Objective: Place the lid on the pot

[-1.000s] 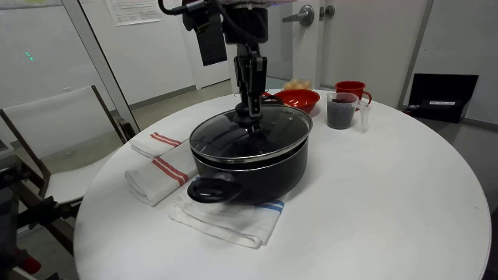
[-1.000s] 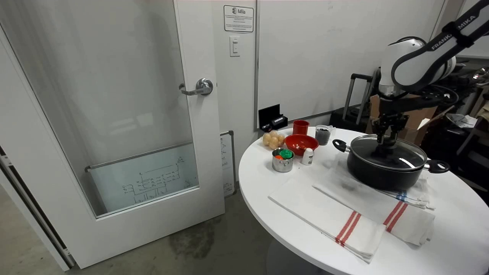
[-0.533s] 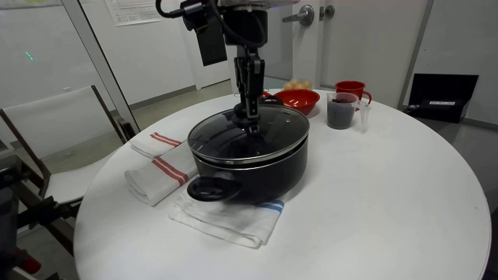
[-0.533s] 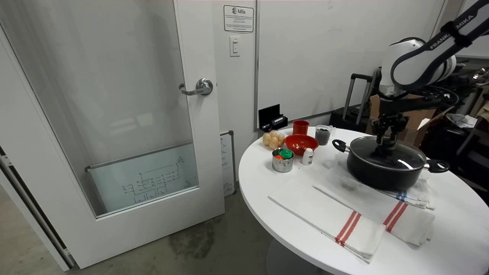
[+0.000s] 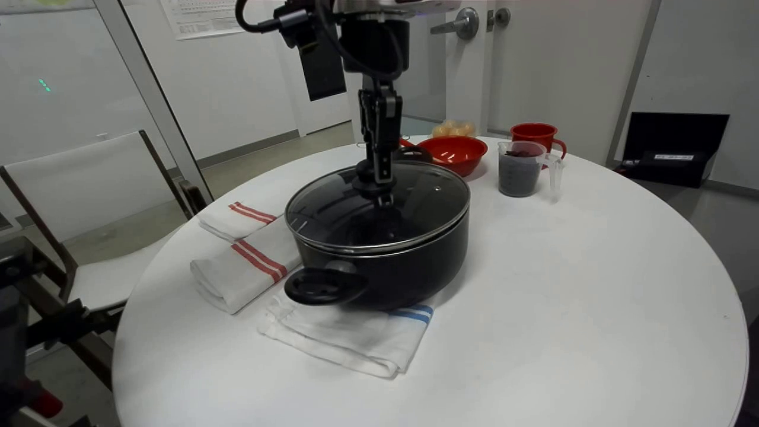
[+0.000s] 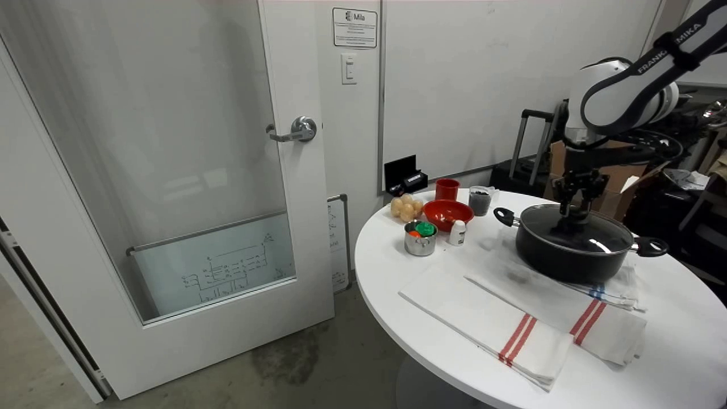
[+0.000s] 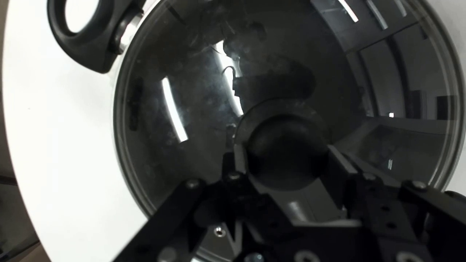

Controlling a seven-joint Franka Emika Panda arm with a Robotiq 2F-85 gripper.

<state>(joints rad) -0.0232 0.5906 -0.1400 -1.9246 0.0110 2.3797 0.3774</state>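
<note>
Over the pot (image 5: 409, 279) — pincer (image 7: 289, 158) holds lid (image 5: 356, 216), edges close.

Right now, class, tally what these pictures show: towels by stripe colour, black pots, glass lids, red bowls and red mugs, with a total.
Red-striped towels: 2
Blue-striped towels: 1
Black pots: 1
Glass lids: 1
Red bowls: 1
Red mugs: 1
Total: 7

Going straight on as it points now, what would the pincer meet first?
Probably the lid: the pincer points down, closed on its knob. If the lid moves along, the pot beneath comes next; any gap is hard to judge.
</note>
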